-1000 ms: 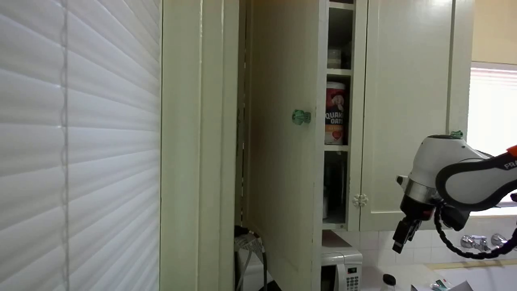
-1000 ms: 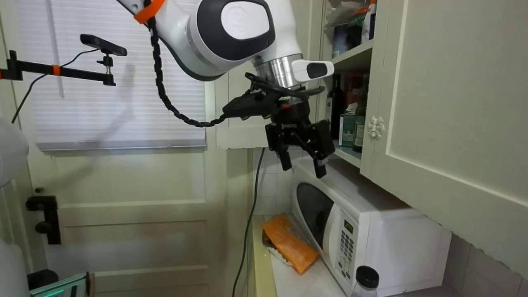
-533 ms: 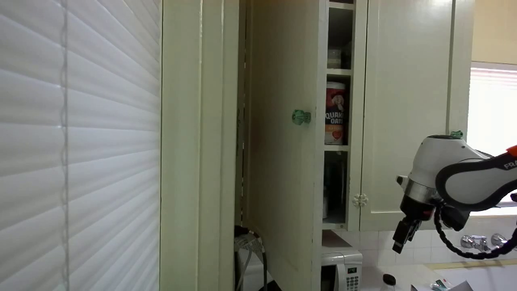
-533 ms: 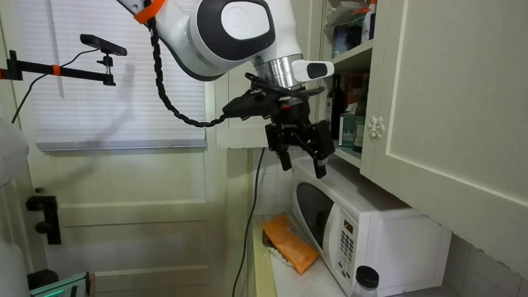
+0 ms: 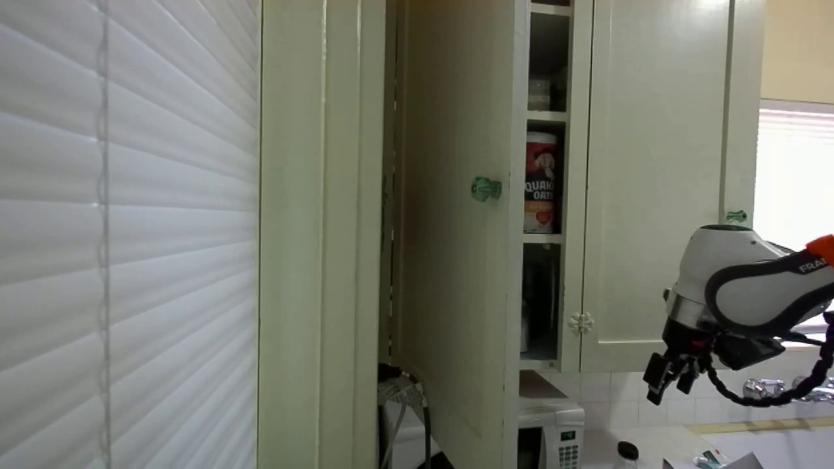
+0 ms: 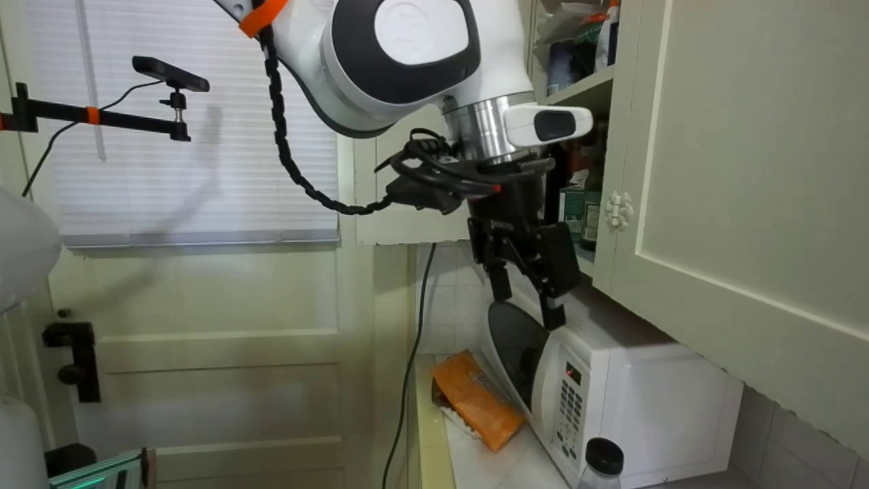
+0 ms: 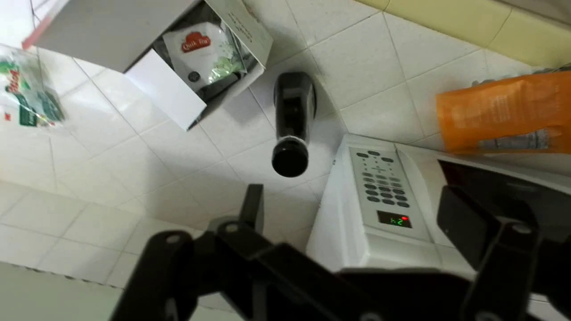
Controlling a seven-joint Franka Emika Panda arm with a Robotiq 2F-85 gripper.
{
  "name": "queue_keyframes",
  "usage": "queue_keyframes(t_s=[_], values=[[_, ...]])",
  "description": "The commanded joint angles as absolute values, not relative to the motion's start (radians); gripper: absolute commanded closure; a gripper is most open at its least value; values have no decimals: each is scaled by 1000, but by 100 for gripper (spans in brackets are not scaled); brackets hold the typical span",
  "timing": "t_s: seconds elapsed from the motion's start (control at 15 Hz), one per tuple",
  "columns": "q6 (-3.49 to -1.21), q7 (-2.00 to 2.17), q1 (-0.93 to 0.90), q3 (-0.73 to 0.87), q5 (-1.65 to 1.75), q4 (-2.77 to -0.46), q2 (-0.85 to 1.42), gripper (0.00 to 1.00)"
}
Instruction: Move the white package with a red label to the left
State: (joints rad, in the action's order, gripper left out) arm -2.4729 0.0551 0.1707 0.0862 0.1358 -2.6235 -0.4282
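Observation:
A white package [image 7: 200, 53] with a red "Quik Tea" label lies inside an open box [image 7: 238, 29] near the top left of the wrist view. The box's flaps stand up around it. In an exterior view only part of the box [image 5: 746, 462] shows at the bottom edge, and the package cannot be made out there. My gripper [image 7: 359, 216] is open with nothing between its fingers. It hangs above the counter and microwave, well apart from the package. It also shows in both exterior views [image 5: 670, 389] [image 6: 527, 309].
A dark-capped bottle [image 7: 292, 111] stands between the box and the white microwave [image 6: 652, 407]. An orange bag [image 6: 478, 401] lies beside the microwave. A clear packet with green and red print [image 7: 29, 91] lies left of the box. An open cabinet door [image 6: 760, 170] hangs near the arm.
In the last half second the arm has shifted right in both exterior views, lower in one of them, and the gripper has turned somewhat. The gripper stays open. The other things have not moved.

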Motion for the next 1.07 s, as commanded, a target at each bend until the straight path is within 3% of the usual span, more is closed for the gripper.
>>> queue_keyframes(t_s=[0.0,1.0], values=[[-2531,150,230,117,111,-2643,-390,0],[-2899,241,302,218,-8,-2688,-77,0]])
